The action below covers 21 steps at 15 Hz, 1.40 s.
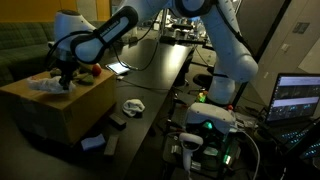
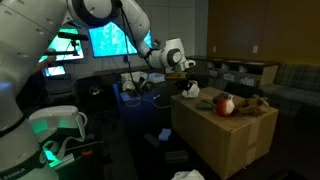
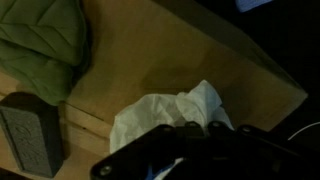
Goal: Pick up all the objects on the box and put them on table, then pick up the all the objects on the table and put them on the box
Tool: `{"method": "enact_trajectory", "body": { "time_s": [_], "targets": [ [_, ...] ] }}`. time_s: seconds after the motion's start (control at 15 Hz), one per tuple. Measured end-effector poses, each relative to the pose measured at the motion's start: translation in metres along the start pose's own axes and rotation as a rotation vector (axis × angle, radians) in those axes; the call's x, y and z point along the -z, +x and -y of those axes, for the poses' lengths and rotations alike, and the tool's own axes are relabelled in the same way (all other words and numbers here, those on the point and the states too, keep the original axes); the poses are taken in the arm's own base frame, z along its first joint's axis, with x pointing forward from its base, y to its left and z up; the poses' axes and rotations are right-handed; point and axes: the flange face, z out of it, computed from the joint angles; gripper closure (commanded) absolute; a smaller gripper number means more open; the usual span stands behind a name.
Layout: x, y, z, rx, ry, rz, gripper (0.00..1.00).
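- Hand closed, fingertips pinched into the white cloth. Wrist view shows the cloth bunched up right at the tips.
- White cloth lies on top of the box, nr one end, w/ the hand directly above it in both exterior views.
- Cloth is touching the box top; can't tell if any part is lifted.
- Red toy also on the box top, apart from the cloth, toward the middle of the top.
- Grey block at the box edge in wrist view; on it or beside it, can't tell.
- Desk runs alongside the box. Pale rounded cloth lies on it, near the box.
- Dark bar on the desk just off the box corner. Blue piece close to the box's lower side.
- Green sofa behind the box.
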Motion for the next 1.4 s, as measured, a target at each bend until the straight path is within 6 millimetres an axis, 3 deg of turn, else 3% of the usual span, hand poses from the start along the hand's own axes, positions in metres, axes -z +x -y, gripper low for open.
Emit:
{"method": "enact_trajectory", "body": {
  "time_s": [0.33, 0.67, 1.07, 1.4],
  "targets": [
    [0.029, -0.029, 0.03, 0.047, 0.067, 0.065, 0.99],
    [0.035, -0.091, 0.057, 0.068, 0.1, 0.161, 0.99],
    [0.003, -0.167, 0.078, 0.044, 0.119, 0.293, 0.99],
    [-0.035, -0.203, 0.09, 0.036, 0.144, 0.365, 0.99]
  ]
}}
